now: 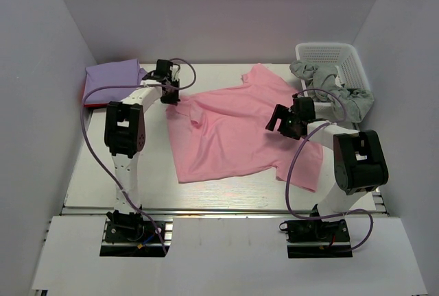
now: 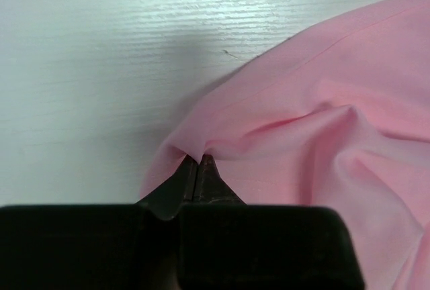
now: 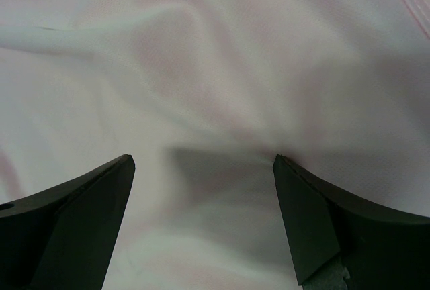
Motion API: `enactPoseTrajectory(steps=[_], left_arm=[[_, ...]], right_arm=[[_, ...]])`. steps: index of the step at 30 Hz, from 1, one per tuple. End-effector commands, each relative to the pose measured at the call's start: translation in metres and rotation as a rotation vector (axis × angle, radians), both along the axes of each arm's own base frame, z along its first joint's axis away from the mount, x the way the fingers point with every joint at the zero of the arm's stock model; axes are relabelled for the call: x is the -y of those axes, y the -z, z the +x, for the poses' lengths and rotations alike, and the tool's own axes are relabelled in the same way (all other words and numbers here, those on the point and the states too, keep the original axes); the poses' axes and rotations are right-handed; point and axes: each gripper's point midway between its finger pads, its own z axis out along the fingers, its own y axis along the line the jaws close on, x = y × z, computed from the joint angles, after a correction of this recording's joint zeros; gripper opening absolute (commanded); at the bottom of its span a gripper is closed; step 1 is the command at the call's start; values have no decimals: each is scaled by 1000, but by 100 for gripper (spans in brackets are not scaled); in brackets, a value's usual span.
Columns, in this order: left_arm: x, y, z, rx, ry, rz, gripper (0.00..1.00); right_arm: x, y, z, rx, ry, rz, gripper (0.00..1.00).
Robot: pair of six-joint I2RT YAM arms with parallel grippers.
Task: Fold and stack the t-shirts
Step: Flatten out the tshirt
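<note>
A light pink t-shirt [image 1: 233, 131] lies spread and rumpled across the middle of the table. My left gripper [image 1: 170, 99] sits at its far left corner, shut on a pinch of the pink cloth [image 2: 282, 135], which bunches around the left gripper's tips [image 2: 199, 159]. My right gripper [image 1: 280, 126] hovers low over the shirt's right half. In the right wrist view its jaws [image 3: 203, 162] stand wide open over pale pink cloth [image 3: 215, 68], holding nothing. A folded lavender t-shirt [image 1: 113, 75] rests at the back left on top of a red one [image 1: 86, 101], of which only an edge shows.
A white plastic basket [image 1: 333, 63] at the back right holds grey cloth [image 1: 343, 94] that spills over its rim. White walls close in the table on three sides. Bare white tabletop [image 2: 101, 55] lies left of the pink shirt.
</note>
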Motion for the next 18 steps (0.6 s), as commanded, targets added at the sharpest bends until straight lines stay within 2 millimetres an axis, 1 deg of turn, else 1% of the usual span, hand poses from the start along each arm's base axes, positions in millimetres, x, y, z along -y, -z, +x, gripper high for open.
enactPoseTrajectory(steps=[1, 3, 4, 5, 6, 8, 9, 10, 11, 12, 13, 14, 15, 16, 17, 18], left_arm=[[-11, -92, 24, 203, 105, 13, 0], [-24, -101, 32, 219, 116, 11, 0], [-30, -99, 32, 210, 135, 36, 0], [-33, -103, 33, 217, 160, 36, 0], [-36, -99, 38, 219, 193, 19, 0], [-47, -94, 41, 209, 220, 44, 0], [-47, -99, 45, 220, 233, 55, 0], [-60, -89, 50, 210, 232, 60, 0], [-61, -83, 50, 191, 251, 73, 0], [-73, -88, 58, 206, 234, 100, 0], [-83, -85, 61, 206, 233, 113, 0], [-84, -73, 62, 185, 251, 123, 0], [-92, -77, 68, 200, 236, 127, 1], [-96, -75, 69, 194, 234, 118, 12], [-89, -77, 71, 201, 266, 93, 55], [-86, -71, 70, 196, 287, 79, 70]], right_arm=[[18, 33, -28, -145, 41, -49, 90], [18, 32, -27, -143, 43, -47, 90], [18, 32, -26, -142, 45, -49, 90], [21, 34, -27, -149, 47, -53, 90], [22, 34, -27, -151, 48, -56, 90], [21, 34, -26, -150, 46, -56, 90], [21, 34, -26, -152, 43, -56, 90], [22, 34, -26, -152, 42, -58, 90], [22, 34, -25, -150, 42, -59, 90], [22, 34, -26, -150, 39, -63, 90], [24, 35, -26, -151, 37, -71, 90], [25, 35, -25, -146, 37, -78, 90], [25, 34, -25, -145, 38, -81, 90], [26, 35, -25, -146, 37, -86, 90], [23, 35, -24, -140, 22, -83, 90], [23, 35, -23, -139, 16, -78, 90]])
